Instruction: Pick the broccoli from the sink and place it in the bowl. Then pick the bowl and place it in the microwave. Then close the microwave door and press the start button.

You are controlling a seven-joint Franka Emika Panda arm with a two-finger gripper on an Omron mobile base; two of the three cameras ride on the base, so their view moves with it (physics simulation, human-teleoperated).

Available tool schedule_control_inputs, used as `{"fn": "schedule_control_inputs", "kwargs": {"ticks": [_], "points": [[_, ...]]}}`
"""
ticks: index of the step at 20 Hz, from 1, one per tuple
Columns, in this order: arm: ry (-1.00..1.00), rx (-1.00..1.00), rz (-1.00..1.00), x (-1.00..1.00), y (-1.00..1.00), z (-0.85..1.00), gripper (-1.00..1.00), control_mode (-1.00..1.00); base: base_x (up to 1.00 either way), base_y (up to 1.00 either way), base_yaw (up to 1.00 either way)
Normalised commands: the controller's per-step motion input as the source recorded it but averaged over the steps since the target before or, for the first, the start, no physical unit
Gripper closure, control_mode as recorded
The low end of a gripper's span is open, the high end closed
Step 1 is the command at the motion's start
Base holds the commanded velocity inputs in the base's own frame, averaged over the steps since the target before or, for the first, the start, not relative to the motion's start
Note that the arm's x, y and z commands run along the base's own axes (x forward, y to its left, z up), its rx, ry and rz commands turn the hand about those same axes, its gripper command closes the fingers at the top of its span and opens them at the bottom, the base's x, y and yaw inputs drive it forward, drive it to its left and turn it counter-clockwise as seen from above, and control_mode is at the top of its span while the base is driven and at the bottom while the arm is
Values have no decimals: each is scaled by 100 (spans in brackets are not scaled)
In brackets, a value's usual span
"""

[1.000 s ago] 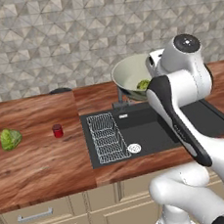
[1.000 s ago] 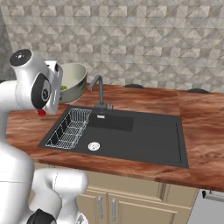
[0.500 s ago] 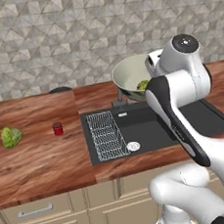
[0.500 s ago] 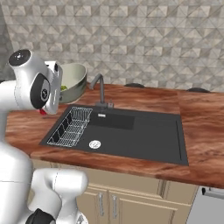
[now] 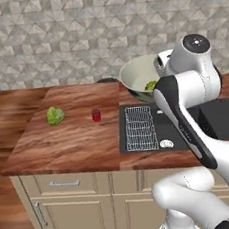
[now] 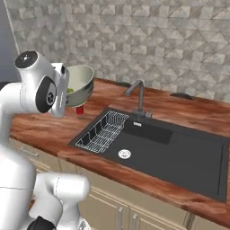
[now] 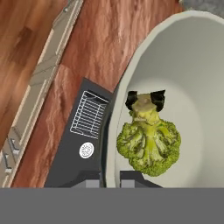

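The hand (image 7: 109,177) grips the rim of the round pale grey-green bowl (image 7: 192,57), lifted with the yellowish-green broccoli floret (image 7: 148,142) inside; next it must go to the microwave.

**Even, soft light; slightly soft render**

All three views are bright and evenly lit, with no clear light source and no glare. The counter (image 5: 83,135) carries only faint shadows. The sink (image 6: 170,152) reads flat black. Edges look slightly soft and pixelated; no edge distortion shows.
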Motion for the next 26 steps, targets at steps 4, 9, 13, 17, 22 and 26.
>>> {"fn": "schedule_control_inputs", "kwargs": {"ticks": [4, 9, 13, 17, 22, 26], "points": [[0, 0, 0, 0, 0, 0, 100, 100, -8, 14, 61], [0, 0, 0, 0, 0, 0, 100, 100, -7, 34, 59], [0, 0, 0, 0, 0, 0, 100, 100, -6, 54, 53], [0, 0, 0, 0, 0, 0, 100, 100, -8, 46, 51], [0, 0, 0, 0, 0, 0, 100, 100, 0, 39, 42], [0, 0, 0, 0, 0, 0, 100, 100, 1, 30, 45]]}}
